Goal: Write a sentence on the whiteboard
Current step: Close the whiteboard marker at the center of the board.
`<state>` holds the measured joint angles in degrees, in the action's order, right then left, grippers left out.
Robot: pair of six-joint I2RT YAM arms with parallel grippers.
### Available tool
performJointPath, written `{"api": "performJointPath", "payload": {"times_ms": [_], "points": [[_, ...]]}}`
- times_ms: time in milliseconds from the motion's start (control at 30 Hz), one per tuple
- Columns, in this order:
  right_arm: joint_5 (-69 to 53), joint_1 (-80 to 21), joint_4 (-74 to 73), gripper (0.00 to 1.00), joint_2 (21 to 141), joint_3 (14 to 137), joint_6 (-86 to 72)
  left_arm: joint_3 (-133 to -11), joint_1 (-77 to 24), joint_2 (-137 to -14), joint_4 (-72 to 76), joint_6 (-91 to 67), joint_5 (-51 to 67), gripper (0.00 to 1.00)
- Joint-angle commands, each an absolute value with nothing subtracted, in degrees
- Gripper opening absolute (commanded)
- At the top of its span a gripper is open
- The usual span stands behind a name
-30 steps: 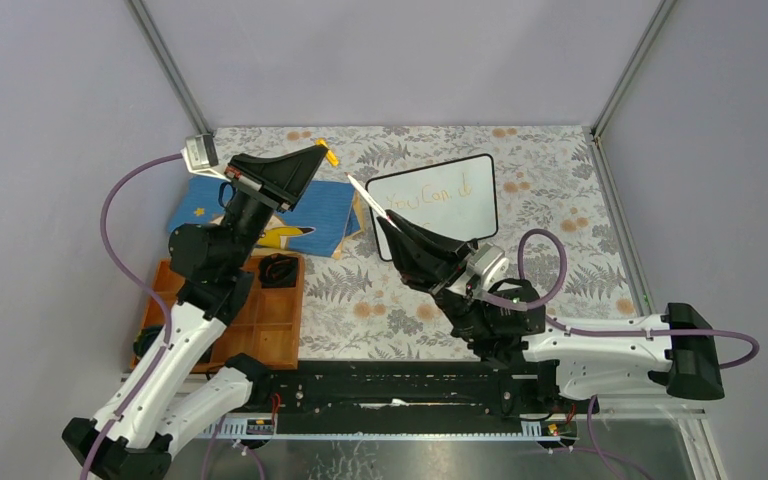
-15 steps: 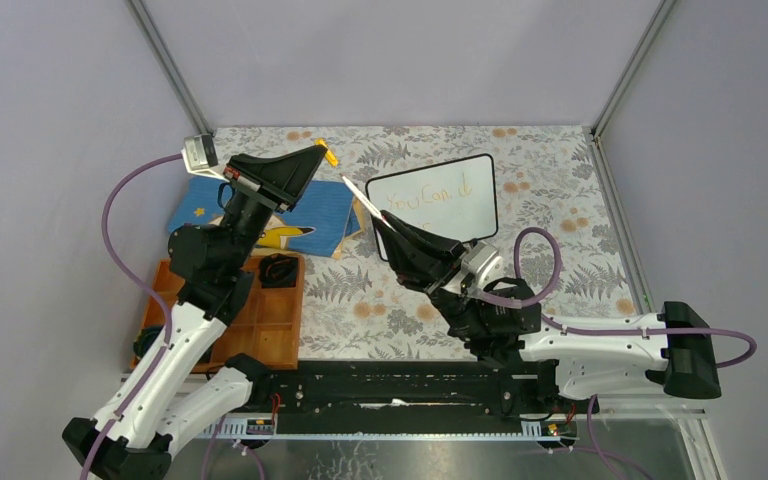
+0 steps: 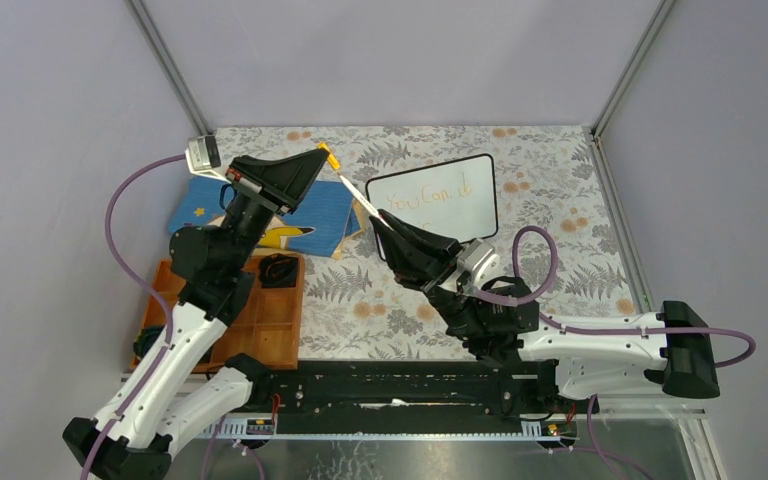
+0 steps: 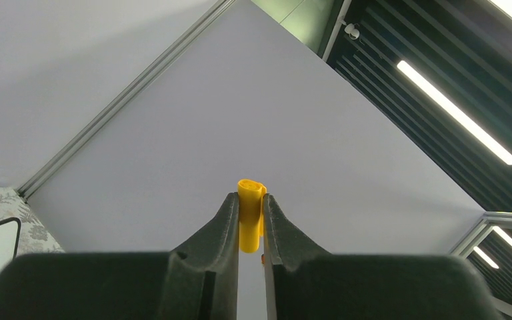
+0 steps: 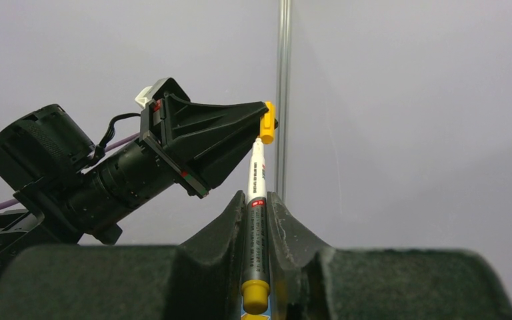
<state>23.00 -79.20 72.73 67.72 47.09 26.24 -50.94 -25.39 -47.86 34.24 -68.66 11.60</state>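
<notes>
The whiteboard [image 3: 440, 205] lies on the patterned mat at the back centre, with thin orange words reading "You Can d" [image 3: 428, 195] in its upper part. My right gripper [image 3: 392, 225] is shut on a white and grey marker [image 5: 256, 220] with a yellow end, raised off the board and pointing up-left. My left gripper [image 3: 322, 151] is shut on the marker's yellow cap [image 4: 251, 215], held in the air. The marker tip touches or enters the cap [image 5: 267, 123] in the right wrist view.
A blue cloth with a yellow star lies left of the whiteboard, under the left arm. An orange compartment tray [image 3: 270, 320] sits at the near left with a black object [image 3: 280, 270] at its top corner. Grey walls and metal posts enclose the mat.
My right gripper has moved the marker slightly to the left, towards the cap held in my left gripper. The left arm has stayed still.
</notes>
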Motion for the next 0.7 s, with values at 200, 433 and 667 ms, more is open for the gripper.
{"api": "performJointPath", "payload": {"times_ms": [200,433,667], "points": [[24.63,-79.63,75.67,0.00,68.17,50.17,26.17,-50.43,-25.03,-46.38,38.96,-69.13,12.66,0.00],[24.61,-79.61,76.03,0.00,68.24,50.71,26.42,-50.28,-25.00,-45.96,38.70,-68.99,12.70,0.00],[24.57,-79.63,75.98,0.00,68.38,50.80,26.28,-50.19,-25.00,-45.75,38.57,-69.04,12.83,0.00]]}}
